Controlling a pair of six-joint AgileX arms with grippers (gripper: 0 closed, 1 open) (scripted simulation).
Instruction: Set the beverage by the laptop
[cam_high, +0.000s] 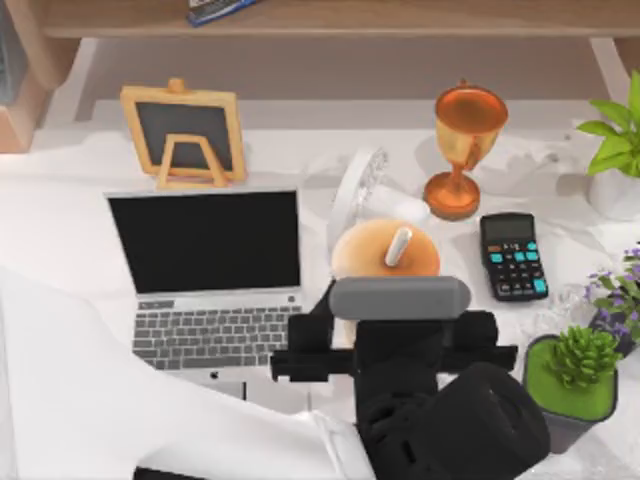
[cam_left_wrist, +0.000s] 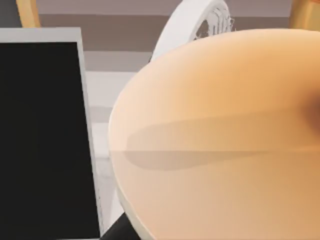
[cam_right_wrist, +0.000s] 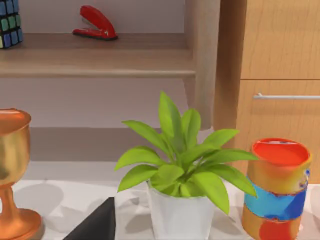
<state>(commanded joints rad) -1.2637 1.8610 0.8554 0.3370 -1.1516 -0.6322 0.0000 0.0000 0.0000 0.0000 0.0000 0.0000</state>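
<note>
The beverage (cam_high: 385, 250) stands upright just right of the laptop (cam_high: 207, 270), its straw (cam_high: 398, 246) tilted away from the laptop's front edge. My left gripper (cam_high: 400, 300) sits at its near side; finger spread I cannot tell.

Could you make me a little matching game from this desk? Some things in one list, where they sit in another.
Things:
1. laptop
2. cup
3. goblet
4. calculator

Places:
A. right of the cup, below the goblet in the top view
B. at the table's back, right of the fan
C. on the table's left, in front of the chalkboard
D. just right of the laptop, in front of the fan

Pairs: 1-C, 2-D, 3-B, 4-A
</note>
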